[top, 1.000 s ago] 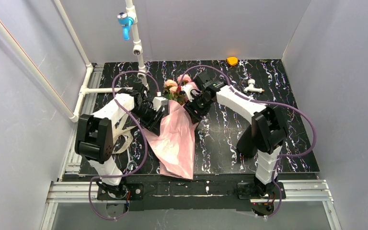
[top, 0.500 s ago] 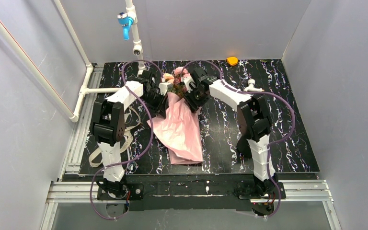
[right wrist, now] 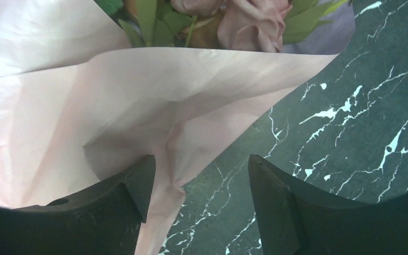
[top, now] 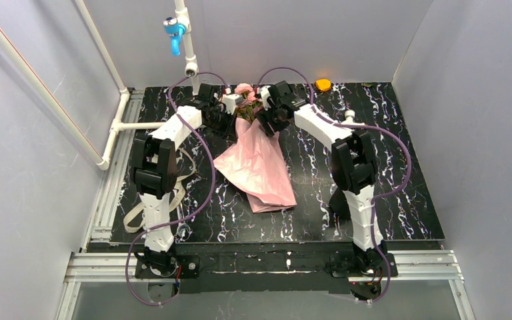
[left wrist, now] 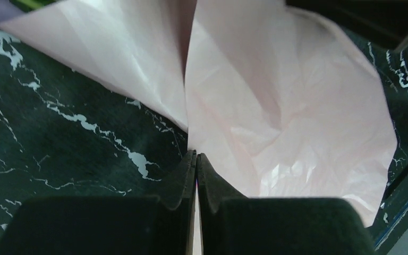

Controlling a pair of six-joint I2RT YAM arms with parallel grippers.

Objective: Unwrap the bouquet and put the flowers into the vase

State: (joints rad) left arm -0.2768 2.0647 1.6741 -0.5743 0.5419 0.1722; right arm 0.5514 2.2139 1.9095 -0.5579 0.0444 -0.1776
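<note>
Lower left of the top view, a beige strip (top: 132,217) is seen lying loose by the desk (top: 400,173) edge. It's probably the ribbon, so the untying looks done. Mid-frame, the bouquet's pink paper (top: 257,167) is spread half open but not pulled off yet. Further up, the left gripper (left wrist: 195,156) is clamped shut on what looks like a sliver of that paper. The right gripper (right wrist: 201,164) is held wide open over a paper edge, nothing gripped. The flowers (top: 243,90) are tucked in the wrapper at top centre. The black vase stands at the right, partly hidden by the right arm, and all the placing is left.
</note>
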